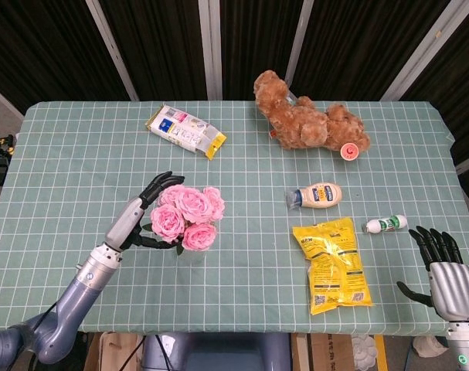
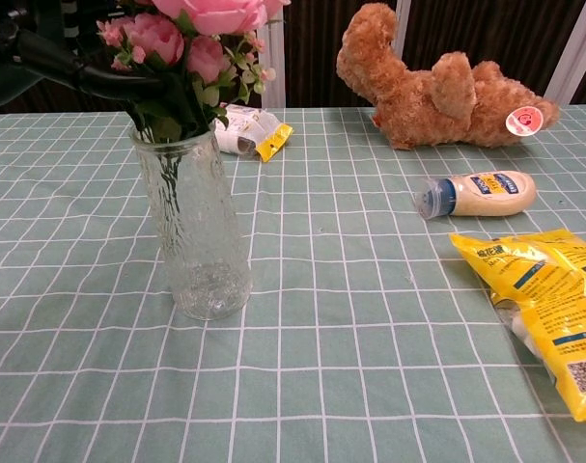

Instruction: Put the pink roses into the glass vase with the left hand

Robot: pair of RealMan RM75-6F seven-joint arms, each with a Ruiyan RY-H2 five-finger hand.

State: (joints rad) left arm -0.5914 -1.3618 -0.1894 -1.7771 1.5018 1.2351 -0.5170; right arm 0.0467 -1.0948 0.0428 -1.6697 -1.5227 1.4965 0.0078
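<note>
Left hand (image 1: pixel 145 212) sits beside the pink roses (image 1: pixel 186 215), fingers spread apart, nothing gripped; thumb and one finger bracket the bunch at its left side, and whether they touch the leaves cannot be told. In the chest view a dark finger (image 2: pixel 128 81) crosses just behind the foliage above the rim. Roses stand in the glass vase (image 2: pixel 194 231), stems down inside, blooms above the rim, vase upright near the front-left part of the table (image 1: pixel 64 170). Judgement: placing looks done, the step in hand is letting go cleanly. To do it well, draw the hand sideways and away from the blooms, toward the table's left edge, without hooking a leaf or nudging the tall, narrow vase, which would likely tip easily. Right hand (image 1: pixel 444 270) hangs off the front-right corner, fingers spread, holding nothing.
</note>
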